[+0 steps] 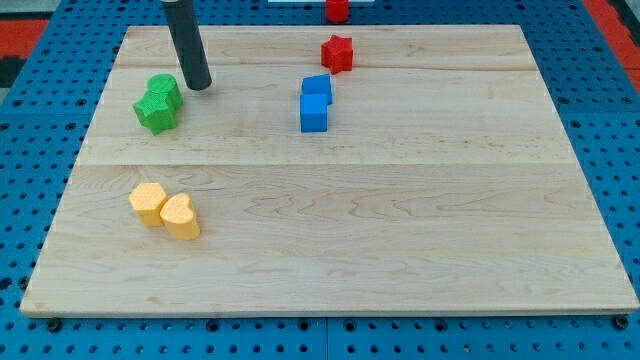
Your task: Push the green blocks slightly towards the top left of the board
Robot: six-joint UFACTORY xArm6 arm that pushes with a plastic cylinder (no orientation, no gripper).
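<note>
**Green pair near top left, tip parked at their upper right**

Green blocks [157, 103] sit on the wooden counter [400, 220] toward the view's top left, two pieces touching or overlapping. Exact shapes are hard to read, one looks star-like, the other rounder. My tip [198, 87] rests just beside them on the view's right and a little above; whether it touches the upper green piece I cannot tell. My end effector is a plain rod with nothing to clench or release, so it grasps nothing.

Handling, as a judgement: small, light, rigid pieces, probably sliding easily on smooth wood and not fragile. No hold is possible, only pushing. For a top-left nudge, contact should come from their lower-right side, near the pair's middle. An off-centre push would likely spin one piece or split the two apart, since their outlines are irregular.

Other items: two blue blocks [315, 103] stacked close together at centre top, a red star-like block [338, 53] above them, two yellow blocks [165, 210] touching at the lower left.

Hidden or unclear: the rod's upper part is cut off by the view's top. A second red block [337, 10] is cropped at the top edge, beyond the counter. The seam between the green pieces is hard to make out.
</note>
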